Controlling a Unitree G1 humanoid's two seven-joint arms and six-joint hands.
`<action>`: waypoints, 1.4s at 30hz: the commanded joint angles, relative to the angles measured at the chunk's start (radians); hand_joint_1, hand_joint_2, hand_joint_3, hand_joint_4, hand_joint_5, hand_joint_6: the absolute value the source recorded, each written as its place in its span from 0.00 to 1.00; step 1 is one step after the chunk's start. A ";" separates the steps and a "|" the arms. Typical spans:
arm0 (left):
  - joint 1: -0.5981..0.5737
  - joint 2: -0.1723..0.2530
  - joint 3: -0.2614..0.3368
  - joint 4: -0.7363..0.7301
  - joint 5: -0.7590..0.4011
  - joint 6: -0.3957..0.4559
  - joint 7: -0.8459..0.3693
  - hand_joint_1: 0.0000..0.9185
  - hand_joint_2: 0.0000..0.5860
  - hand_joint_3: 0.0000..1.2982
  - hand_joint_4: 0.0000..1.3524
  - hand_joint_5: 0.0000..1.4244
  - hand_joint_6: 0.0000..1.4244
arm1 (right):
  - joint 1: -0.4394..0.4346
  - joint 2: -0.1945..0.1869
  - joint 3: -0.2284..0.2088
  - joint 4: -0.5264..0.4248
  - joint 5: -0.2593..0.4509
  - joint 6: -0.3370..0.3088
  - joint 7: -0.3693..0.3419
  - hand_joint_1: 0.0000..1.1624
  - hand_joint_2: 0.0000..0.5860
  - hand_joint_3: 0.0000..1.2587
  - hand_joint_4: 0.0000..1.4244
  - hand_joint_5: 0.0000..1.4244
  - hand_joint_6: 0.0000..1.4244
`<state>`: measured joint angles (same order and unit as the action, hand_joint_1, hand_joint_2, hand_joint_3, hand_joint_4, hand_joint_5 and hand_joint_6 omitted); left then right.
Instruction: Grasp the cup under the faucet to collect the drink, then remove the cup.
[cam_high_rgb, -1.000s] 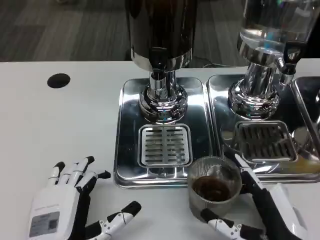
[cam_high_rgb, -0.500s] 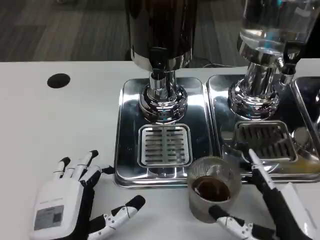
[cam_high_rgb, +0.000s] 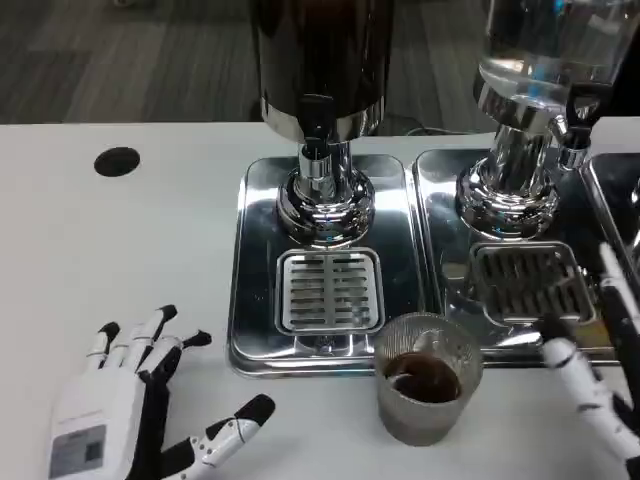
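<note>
White tabletop (cam_high_rgb: 120, 260) runs under my left hand (cam_high_rgb: 125, 410), which lies low at the near left with its fingers spread and nothing in them, well apart from the drink. Further back sits a dark round hole (cam_high_rgb: 117, 161) in the surface. Moving right, the dark dispenser (cam_high_rgb: 320, 60) stands on its steel drip tray (cam_high_rgb: 255, 260), its faucet (cam_high_rgb: 316, 135) above the slotted grate (cam_high_rgb: 329, 290). The cup (cam_high_rgb: 427, 378) is no longer under that faucet: it stands upright on the table just in front of the tray's near edge, dark drink in its lower part. To its right is the second dispenser (cam_high_rgb: 530, 70) on its own tray, and at the picture's edge my right hand (cam_high_rgb: 600, 375), fingers apart and holding nothing, near the cup but not touching it. By my reckoning the job is nearly finished, and the risk now is clumsiness: a fingertip swinging inward could clip the rim and tip the cup, spilling drink across the table.
</note>
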<state>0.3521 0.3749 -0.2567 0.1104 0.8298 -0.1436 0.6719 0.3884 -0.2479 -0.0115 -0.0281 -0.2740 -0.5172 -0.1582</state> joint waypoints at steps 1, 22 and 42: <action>0.025 -0.010 -0.006 -0.031 0.014 -0.019 0.029 0.00 0.17 0.28 0.00 0.13 0.04 | -0.055 0.006 -0.022 -0.008 -0.240 0.128 -0.124 0.07 0.86 0.04 0.00 0.00 0.00; 0.142 -0.008 -0.082 -0.158 0.211 0.063 0.078 0.00 0.20 0.20 0.00 0.12 0.03 | -0.167 -0.193 0.197 0.168 -0.698 0.281 -0.393 0.05 0.98 0.07 0.00 0.00 0.00; 0.185 -0.039 -0.126 -0.215 0.305 0.145 0.079 0.00 0.20 0.19 0.00 0.12 0.03 | -0.110 -0.230 0.222 0.141 -0.659 0.259 -0.464 0.10 0.84 0.07 0.00 0.00 0.00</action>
<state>0.5313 0.3391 -0.3734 -0.0897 1.1139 -0.0157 0.7422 0.2670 -0.4740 0.2083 0.1298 -0.9388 -0.2489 -0.5967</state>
